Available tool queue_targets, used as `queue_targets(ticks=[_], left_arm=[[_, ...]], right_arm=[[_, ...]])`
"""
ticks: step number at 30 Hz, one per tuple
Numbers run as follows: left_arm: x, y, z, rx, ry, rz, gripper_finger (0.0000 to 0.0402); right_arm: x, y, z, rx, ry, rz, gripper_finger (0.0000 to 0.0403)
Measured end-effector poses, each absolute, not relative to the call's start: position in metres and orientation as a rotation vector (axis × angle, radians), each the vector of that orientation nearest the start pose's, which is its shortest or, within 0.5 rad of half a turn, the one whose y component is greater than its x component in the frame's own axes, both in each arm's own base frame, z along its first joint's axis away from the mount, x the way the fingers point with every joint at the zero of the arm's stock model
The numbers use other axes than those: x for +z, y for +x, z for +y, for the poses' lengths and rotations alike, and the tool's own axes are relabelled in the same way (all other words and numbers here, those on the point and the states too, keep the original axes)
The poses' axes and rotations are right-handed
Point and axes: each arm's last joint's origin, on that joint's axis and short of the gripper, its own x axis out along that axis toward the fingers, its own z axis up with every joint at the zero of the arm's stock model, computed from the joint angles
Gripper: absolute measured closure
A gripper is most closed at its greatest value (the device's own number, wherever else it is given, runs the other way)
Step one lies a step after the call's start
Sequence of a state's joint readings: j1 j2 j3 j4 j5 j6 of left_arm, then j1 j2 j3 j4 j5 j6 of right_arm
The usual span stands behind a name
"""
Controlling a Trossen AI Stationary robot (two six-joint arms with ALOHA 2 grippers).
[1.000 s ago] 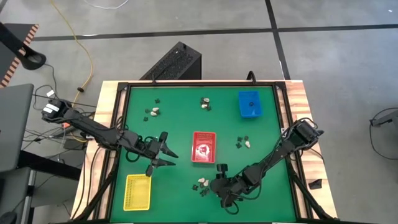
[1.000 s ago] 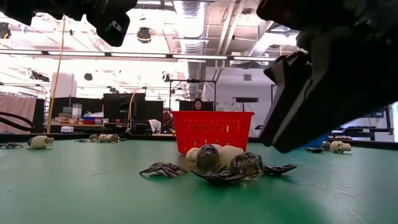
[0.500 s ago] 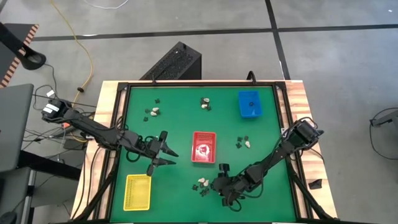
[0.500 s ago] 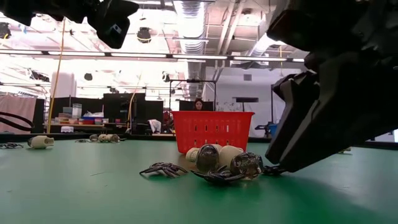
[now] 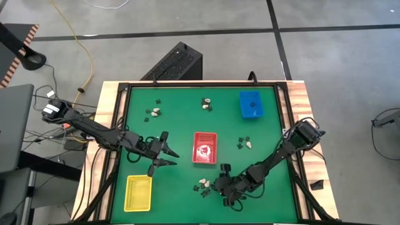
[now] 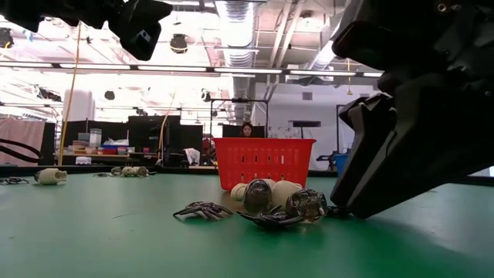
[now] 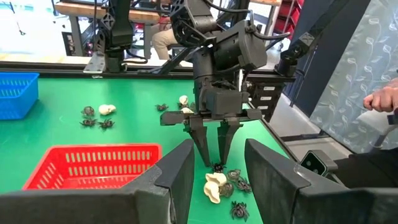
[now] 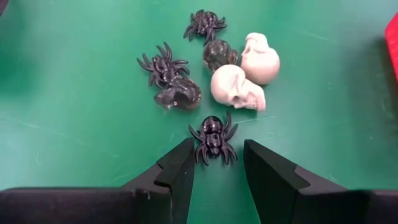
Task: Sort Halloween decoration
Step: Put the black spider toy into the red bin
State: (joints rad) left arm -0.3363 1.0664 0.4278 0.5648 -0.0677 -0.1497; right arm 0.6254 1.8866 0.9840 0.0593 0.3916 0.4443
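Observation:
The Halloween decoration nearest the table's front is a cluster (image 5: 203, 184): two cream skulls (image 8: 245, 87), dark skulls and black spiders (image 8: 163, 65). My right gripper (image 8: 214, 158) is open, low over the green table. Its fingertips stand either side of one black spider (image 8: 213, 138) that lies flat on the mat at the cluster's edge; I see no touch. The left wrist view shows those fingers (image 7: 211, 146) slanting down over that spider. My left gripper (image 5: 164, 152) hovers open and level between the yellow tray (image 5: 139, 192) and the red tray (image 5: 204, 147), holding nothing.
A blue tray (image 5: 251, 104) stands at the far right. More small pieces lie at the far left (image 5: 154, 112), far middle (image 5: 207, 104) and right of the red tray (image 5: 245, 143). The red tray stands just behind the cluster (image 6: 274, 205) in the low view.
My right gripper has come down to the table at the cluster's edge, then held still, its fingers as wide apart as before. The pieces have not moved.

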Motion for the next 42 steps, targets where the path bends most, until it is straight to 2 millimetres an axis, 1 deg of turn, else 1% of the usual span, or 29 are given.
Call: queue_targets(ticks=[16, 26, 29, 32, 35, 38, 42], left_arm=[[0.230, 0.210, -0.071, -0.262, -0.136, 0.092, 0.0271], [0.230, 0.210, -0.071, -0.262, -0.137, 0.092, 0.0271], [0.230, 0.210, -0.071, -0.262, -0.137, 0.092, 0.0271], [0.230, 0.210, -0.071, -0.263, -0.137, 0.092, 0.0271], [0.230, 0.210, -0.071, -0.262, -0.137, 0.092, 0.0271], [0.230, 0.210, -0.071, -0.262, -0.137, 0.092, 0.0271], [0.230, 0.209, -0.071, -0.262, -0.138, 0.092, 0.0271]], right_arm=[[0.128, 0.301, 0.203, 0.053, 0.038, 0.786, 0.0236], [0.128, 0.302, 0.202, 0.057, 0.031, 0.788, 0.0276], [0.130, 0.303, 0.203, 0.064, 0.026, 0.783, 0.0281], [0.136, 0.307, 0.206, 0.097, -0.017, 0.771, 0.0281], [0.148, 0.311, 0.210, 0.119, -0.057, 0.763, 0.0281], [0.161, 0.318, 0.208, 0.120, -0.093, 0.812, 0.0280], [0.182, 0.326, 0.203, 0.110, -0.185, 0.881, 0.0280]])
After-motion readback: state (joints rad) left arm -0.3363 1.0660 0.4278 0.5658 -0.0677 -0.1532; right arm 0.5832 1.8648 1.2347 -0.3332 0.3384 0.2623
